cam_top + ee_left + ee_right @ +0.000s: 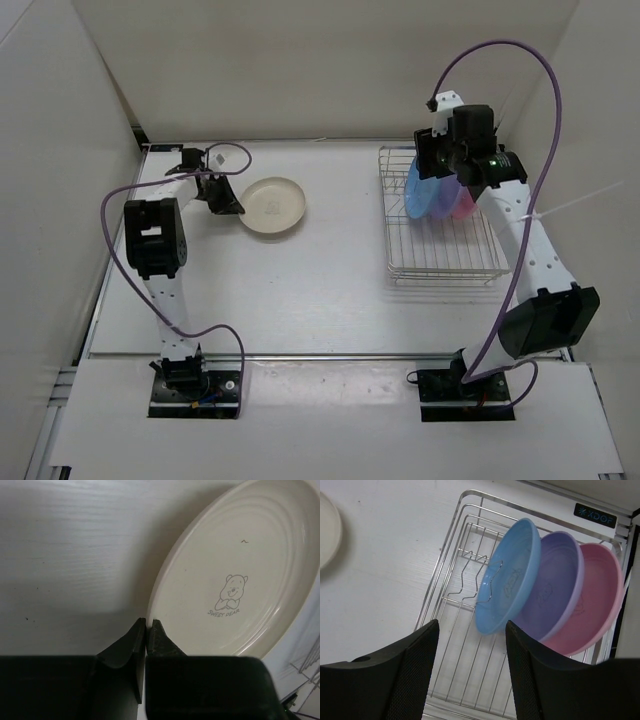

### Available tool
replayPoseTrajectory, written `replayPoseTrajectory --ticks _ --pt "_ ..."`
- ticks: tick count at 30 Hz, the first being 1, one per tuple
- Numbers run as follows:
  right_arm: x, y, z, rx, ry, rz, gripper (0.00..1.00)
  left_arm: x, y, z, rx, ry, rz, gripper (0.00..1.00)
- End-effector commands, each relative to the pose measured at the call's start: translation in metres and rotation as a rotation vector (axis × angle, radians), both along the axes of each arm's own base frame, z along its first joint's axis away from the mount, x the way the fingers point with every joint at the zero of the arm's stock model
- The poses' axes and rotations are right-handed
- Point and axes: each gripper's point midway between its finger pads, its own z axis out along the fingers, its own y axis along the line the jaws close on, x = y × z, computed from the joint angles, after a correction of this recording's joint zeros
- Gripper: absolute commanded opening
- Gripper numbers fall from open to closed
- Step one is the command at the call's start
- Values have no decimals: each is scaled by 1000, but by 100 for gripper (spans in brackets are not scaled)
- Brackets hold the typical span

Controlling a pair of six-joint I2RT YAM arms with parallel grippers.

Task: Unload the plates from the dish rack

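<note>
The dish rack [440,262] stands at the right of the table, with the blue plate [413,190], the light purple plate [438,198] and the pink plate [463,204] upright in it, side by side. My right gripper [441,166] hangs open above the rack's far end. In the right wrist view the blue plate [512,575], purple plate [555,585] and pink plate [597,595] lean together in the rack [465,650], and the gripper [472,625] is open just short of the blue plate's lower rim. My left gripper [228,203] is shut on the left rim of a cream plate [275,207].
The cream plate [235,570] has a bear drawing and lies flat on the table left of centre, with the left gripper [148,624] pinching its edge. White walls enclose the table on three sides. A purple cable loops over each arm.
</note>
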Motion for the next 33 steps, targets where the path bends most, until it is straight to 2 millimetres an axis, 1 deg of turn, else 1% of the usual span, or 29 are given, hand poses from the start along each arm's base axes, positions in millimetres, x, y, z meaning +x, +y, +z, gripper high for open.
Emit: replayPoseTrajectory --ticks 1,2,3,4,5,6,8,10,11,12,13,14,15,16,17,18,19,20,21,22,24,25,26,27,29,30,31,32,33 --pt "-6 -8 36 -1 -119 -21 60 9 -2 14 7 -7 25 11" --pt "-9 -9 41 2 -131 -21 60 9 -2 14 8 -7 25 11" --pt "-9 -9 36 -1 -121 -21 60 10 1 9 19 3 32 11" --pt "-12 -9 40 2 -131 -21 61 11 0 7 15 8 39 11" --pt "-13 -10 41 3 -137 -21 61 14 0 10 15 -1 39 11" --pt "-13 -10 41 3 -137 -21 61 11 2 3 25 21 45 11" --pt "-16 -8 40 9 -135 -11 61 11 2 -1 25 30 45 11" --pt "-16 -8 40 9 -135 -10 66 12 4 0 34 29 51 11" --pt "-16 -8 35 7 -125 -10 67 9 -1 -5 34 49 41 12" --pt "-16 -10 35 1 -126 -20 69 9 -1 -5 34 49 41 23" --pt "-16 -12 31 -6 -117 -27 70 9 0 -6 38 45 34 29" --pt "-14 -12 33 -4 -126 -28 70 8 -5 -6 39 45 25 35" --pt "-14 -14 33 -18 -129 -32 70 8 -5 -6 39 45 25 52" --pt "-12 -15 29 -25 -121 -39 70 6 -5 -7 43 51 16 59" --pt "-11 -17 29 -37 -124 -43 70 5 -11 -7 44 51 4 65" --pt "-8 -20 28 -47 -126 -61 70 6 -10 -2 49 35 -6 69" --pt "-3 -22 22 -64 -123 -68 69 5 -16 3 49 24 -16 78" --pt "-2 -25 20 -87 -129 -74 67 0 -15 -1 54 39 -25 96" --pt "4 -28 15 -103 -123 -95 66 2 -13 5 66 25 -18 100" --pt "9 -38 14 -154 -131 -130 64 0 -11 6 79 20 -22 100" --pt "20 -44 8 -196 -130 -158 62 -5 -5 18 121 -8 -31 100" --pt "23 -46 8 -218 -131 -159 60 -5 1 23 159 -35 -22 100" --pt "28 -51 9 -223 -135 -176 56 -12 5 35 189 -63 -33 100" --pt "33 -50 -3 -240 -109 -167 54 -13 8 42 208 -90 -35 100" --pt "42 -50 -3 -247 -110 -178 49 -17 19 57 252 -135 -31 100" --pt "47 -49 -16 -256 -82 -174 47 -22 27 74 276 -177 -15 100" --pt "50 -51 -16 -264 -82 -187 45 -25 31 83 298 -198 -8 100" --pt "55 -50 -23 -269 -66 -184 45 -29 34 93 321 -224 -16 100" --pt "59 -50 -23 -277 -68 -180 45 -37 37 110 345 -262 -5 100"
